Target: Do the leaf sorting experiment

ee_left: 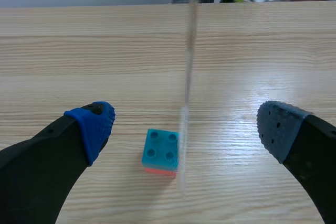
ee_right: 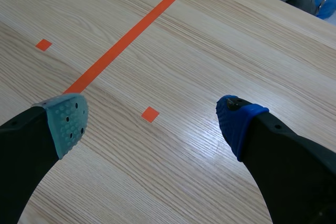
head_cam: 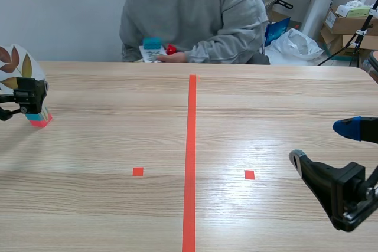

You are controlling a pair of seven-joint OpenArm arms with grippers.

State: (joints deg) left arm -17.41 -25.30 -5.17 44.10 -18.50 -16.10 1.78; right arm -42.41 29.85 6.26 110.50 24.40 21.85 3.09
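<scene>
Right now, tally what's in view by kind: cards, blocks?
Cards: 2 (standing card, person's card)
Teal blocks: 2 (table teal block, person's teal block)
Red pieces: 2 (table red base, person's red piece)
Total: 6

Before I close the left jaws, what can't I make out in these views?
Leaf card: scene view, cut off by the edge and partly behind the left jaws; left wrist view, edge-on and blurred, face unseen.
Person's card: scene view, too small to read, partly under a hand.

Black arms point(head_cam: 345, 196) carry thick fingers point(ee_left: 37, 166) with dotted blue or grey-green pads point(ee_right: 67, 121).
</scene>
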